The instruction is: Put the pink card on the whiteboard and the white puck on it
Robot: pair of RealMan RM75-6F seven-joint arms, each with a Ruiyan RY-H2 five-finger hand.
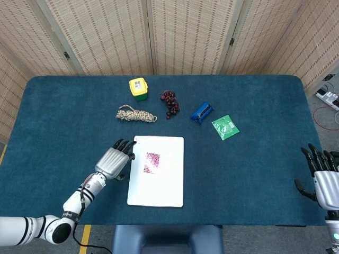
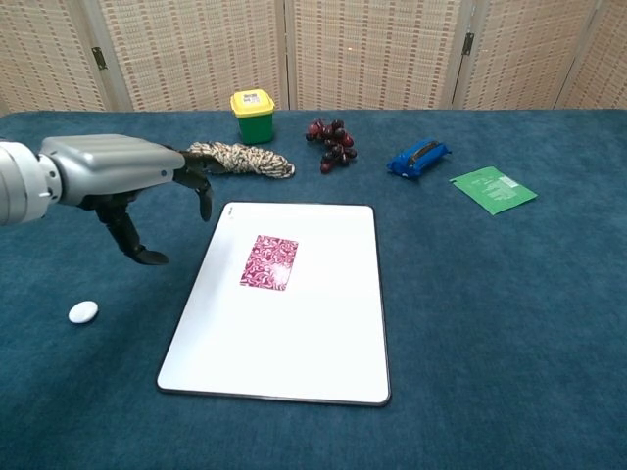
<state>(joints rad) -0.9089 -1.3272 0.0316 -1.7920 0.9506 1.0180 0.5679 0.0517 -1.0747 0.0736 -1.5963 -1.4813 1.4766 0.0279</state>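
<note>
The pink patterned card (image 1: 151,162) (image 2: 269,261) lies flat on the upper left part of the whiteboard (image 1: 164,188) (image 2: 313,333). The small white puck (image 2: 82,312) rests on the blue cloth to the left of the board; my left arm hides it in the head view. My left hand (image 1: 112,160) (image 2: 118,181) hovers open just left of the board, fingers spread, holding nothing, above and to the right of the puck. At the table's right edge my right hand (image 1: 323,179) is open and empty.
Along the far side lie a yellow tub (image 1: 138,88), a coil of rope (image 1: 136,114), dark grapes (image 1: 170,102), a blue pouch (image 1: 201,112) and a green packet (image 1: 225,127).
</note>
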